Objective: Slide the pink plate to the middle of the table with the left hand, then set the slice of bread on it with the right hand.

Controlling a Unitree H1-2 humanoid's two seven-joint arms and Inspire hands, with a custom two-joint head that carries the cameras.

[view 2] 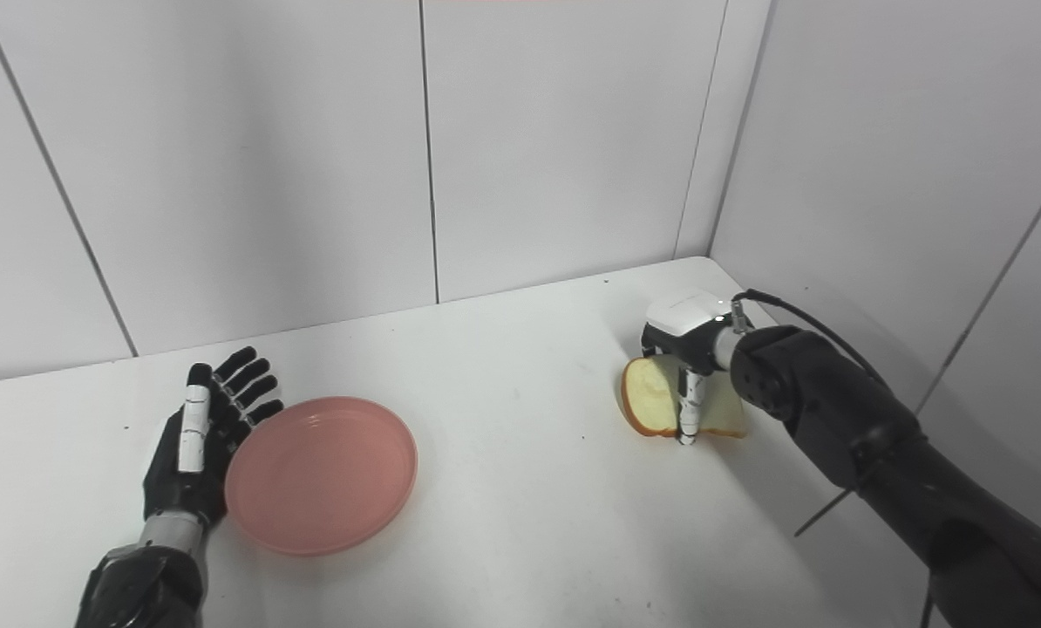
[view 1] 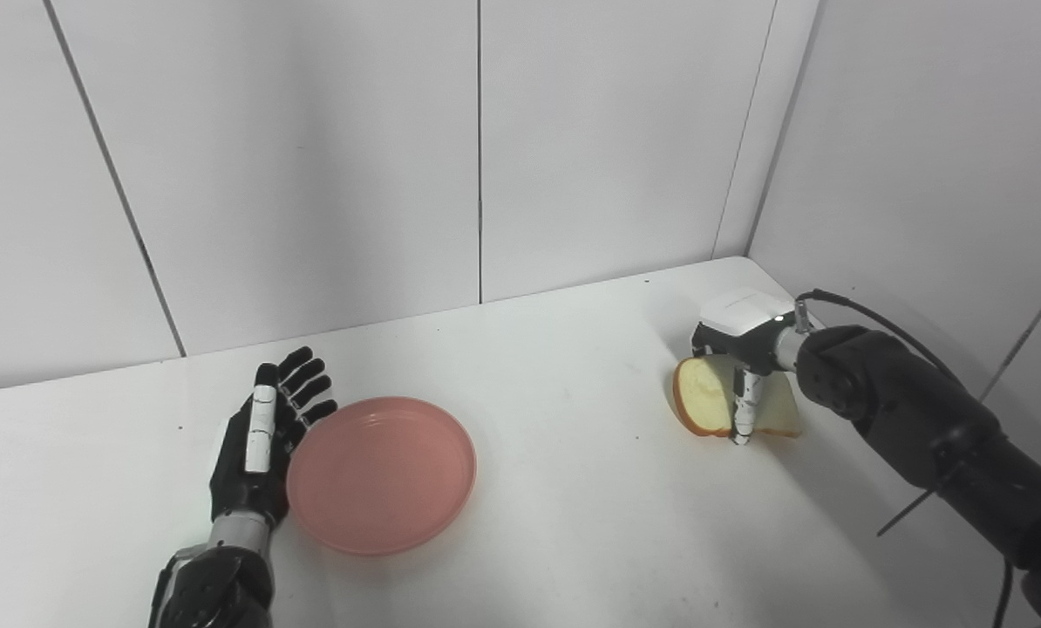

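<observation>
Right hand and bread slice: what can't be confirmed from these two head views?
- Right hand: both views, its white back hides the fingers behind the tan-crusted slice of bread, so the grip is unclear.
- Bread's far right part: covered by the wrist.
- Black left hand: contact with the round pink plate rim unresolved.

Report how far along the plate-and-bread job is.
Done: nothing certain; the pink plate still sits left of the table's middle. In hand: the left robot hand rests open against its left rim, while the right robot hand is on the bread slice. Left: finishing the slide and plating the bread.
</observation>
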